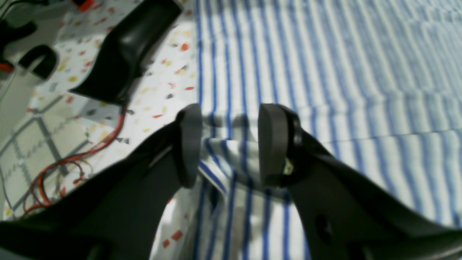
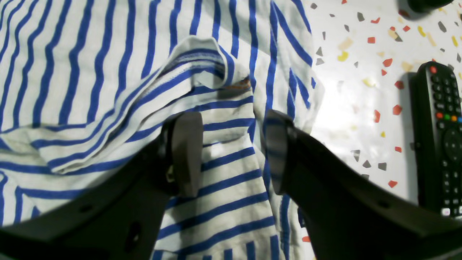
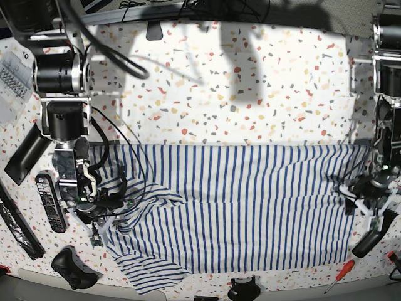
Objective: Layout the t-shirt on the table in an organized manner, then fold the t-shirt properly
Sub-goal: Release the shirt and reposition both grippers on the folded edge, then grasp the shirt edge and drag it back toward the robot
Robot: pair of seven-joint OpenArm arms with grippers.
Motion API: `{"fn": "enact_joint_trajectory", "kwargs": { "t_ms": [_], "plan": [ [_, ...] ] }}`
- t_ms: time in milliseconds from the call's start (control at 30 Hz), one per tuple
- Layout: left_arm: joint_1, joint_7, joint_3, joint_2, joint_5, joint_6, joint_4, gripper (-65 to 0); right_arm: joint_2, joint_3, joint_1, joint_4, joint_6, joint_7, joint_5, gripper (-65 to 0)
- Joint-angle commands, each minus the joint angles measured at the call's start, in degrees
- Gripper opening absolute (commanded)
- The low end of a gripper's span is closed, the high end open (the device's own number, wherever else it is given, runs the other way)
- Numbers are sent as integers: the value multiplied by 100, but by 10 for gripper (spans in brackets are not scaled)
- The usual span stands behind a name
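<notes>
Spreading the t-shirt [image 3: 238, 200] flat looks like the step in hand, and doing it well probably means drawing both ends outward evenly until the bunched right side lies smooth. It sprawls across the near half of the table [image 3: 250, 88], soft thin-striped cloth on hard speckled terrazzo. The left gripper [image 1: 229, 144] and right gripper [image 2: 231, 153] each have 2 pads parted above the cloth; neither pinches it.
</notes>
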Motion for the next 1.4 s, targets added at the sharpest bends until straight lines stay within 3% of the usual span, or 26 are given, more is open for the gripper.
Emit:
{"fn": "enact_joint_trajectory", "kwargs": {
  "t_ms": [0,100,333,633,933,1100,1200,1300,1367],
  "plan": [
    [-155,-17,-31,-107,-144,15,319,-413,50,24,188,210,229,129,59,-370],
    [-155,334,-31,-76,-570,4,765,-413,63,24,24,505,643,-33,275,-370],
    [197,361,-31,52,-581,-72,796,-413,83,24,-807,1115,678,-13,511,-370],
    [1373,-726,-31,162,-525,-195,791,-413,63,461,-2341,3016,675,122,772,-370],
    [1338,-925,-31,431,-275,-162,754,-413,63,1084,-2326,2992,660,223,769,-370],
    [1047,-638,-31,446,-328,20,190,-413,63,1069,-2253,2653,649,205,765,-370],
    [970,-398,-31,496,-584,0,-348,-413,63,1075,-2221,2465,649,-74,748,-370],
    [1082,-341,-31,542,-531,-70,-688,-413,76,1075,-2223,2468,686,-680,750,-370],
    [1224,-334,-33,538,-380,-66,-678,-413,114,1080,-2258,2505,807,-787,750,-370]
  ]
}}
